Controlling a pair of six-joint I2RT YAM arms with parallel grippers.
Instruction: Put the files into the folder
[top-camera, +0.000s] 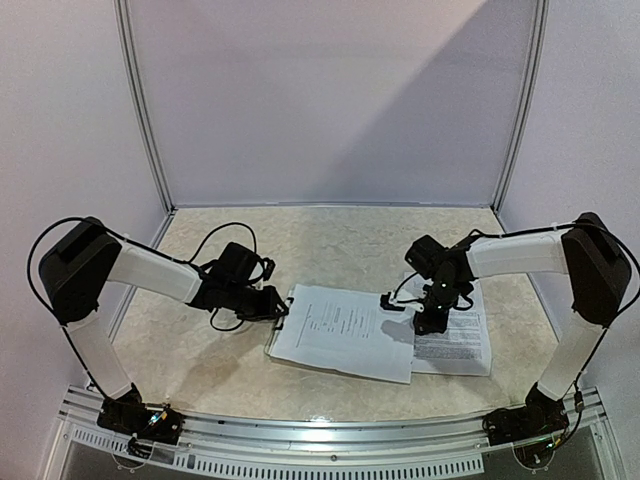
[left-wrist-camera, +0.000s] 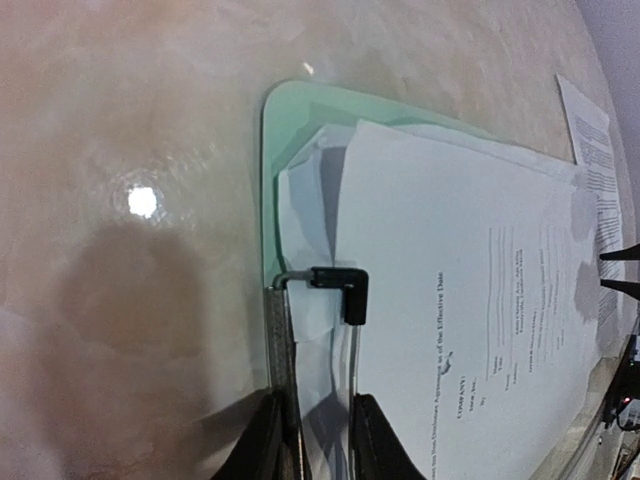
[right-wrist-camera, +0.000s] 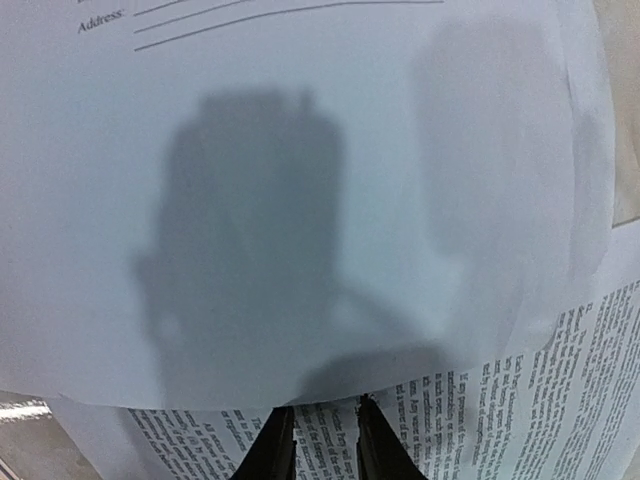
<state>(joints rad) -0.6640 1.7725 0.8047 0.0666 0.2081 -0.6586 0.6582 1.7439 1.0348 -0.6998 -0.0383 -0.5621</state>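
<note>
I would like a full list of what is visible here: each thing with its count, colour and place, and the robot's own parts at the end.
folder: one, pale green, middle of the table, under loose paper
clip: one, black with metal wire, at the folder's short edge on the left arm's side
sheets on the folder: several, exact count unclear, white
printed sheet: at least one, white with dense black text, on the table to the right of the folder, partly under the top sheet
table: one, beige marbled
left gripper: one, black, shut on the clip
right gripper: one, black, over the printed sheet, grip unclear
</note>
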